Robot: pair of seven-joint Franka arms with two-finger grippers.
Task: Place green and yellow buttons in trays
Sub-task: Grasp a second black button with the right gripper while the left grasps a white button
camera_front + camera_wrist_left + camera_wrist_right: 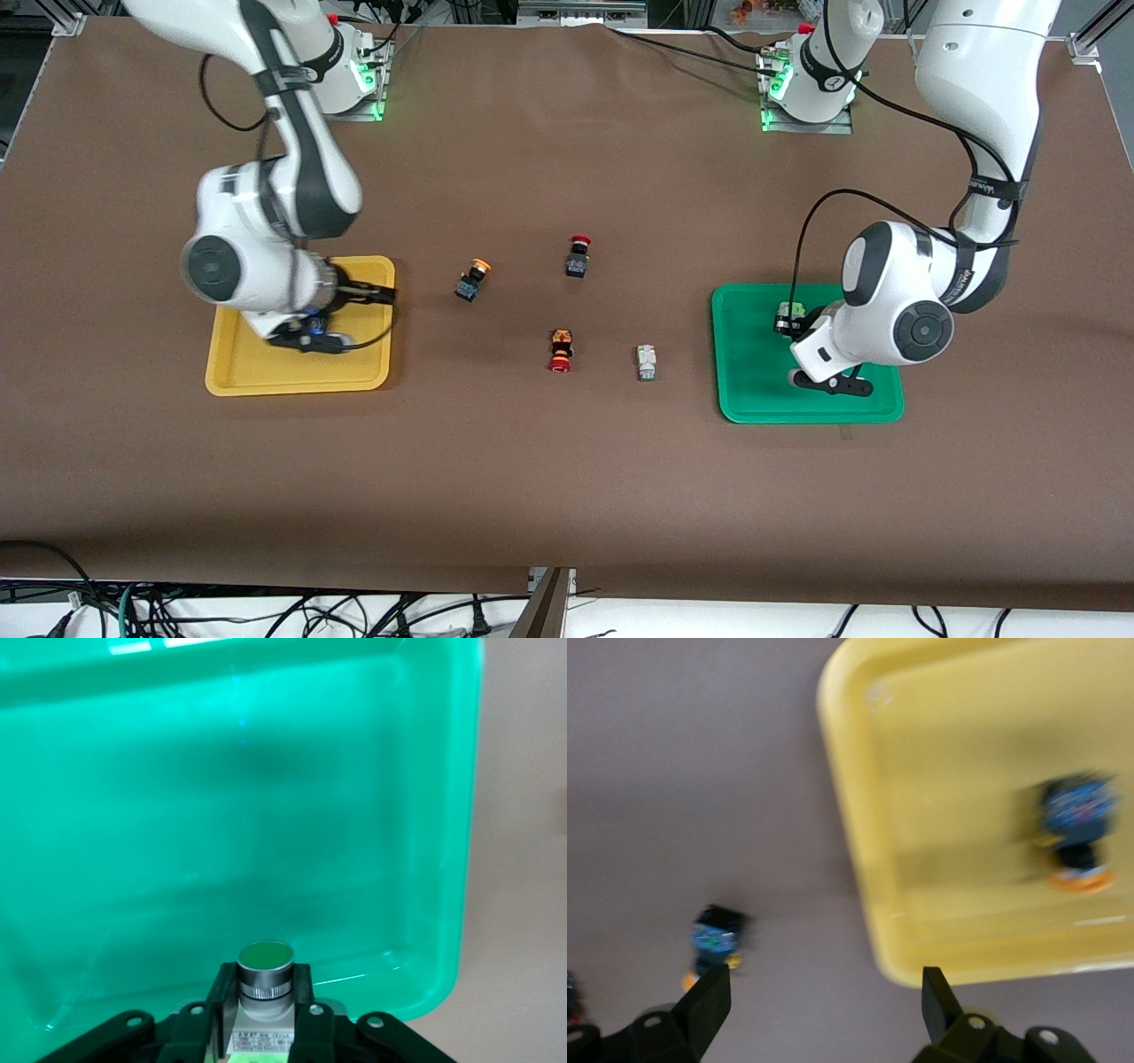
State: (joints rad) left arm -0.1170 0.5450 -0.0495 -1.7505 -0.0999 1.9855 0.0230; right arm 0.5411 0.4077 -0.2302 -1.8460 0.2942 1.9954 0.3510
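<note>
My left gripper (787, 321) is shut on a green-capped white button (266, 957) and holds it over the green tray (753, 390), which fills the left wrist view (266, 771). A second green button (646, 362) lies on the table between the trays. My right gripper (385, 295) is open and empty (824, 1001) over the yellow tray's (266, 377) edge toward the table's middle. One yellow-capped dark button (1076, 837) lies in the yellow tray (939, 771); the arm mostly hides it in the front view. Another yellow button (472, 280) lies on the table beside that tray (713, 939).
Two red-capped buttons lie on the brown table between the trays: one (578, 257) farther from the front camera, one (560, 349) nearer, beside the loose green button. The arm bases stand along the table's edge farthest from the front camera.
</note>
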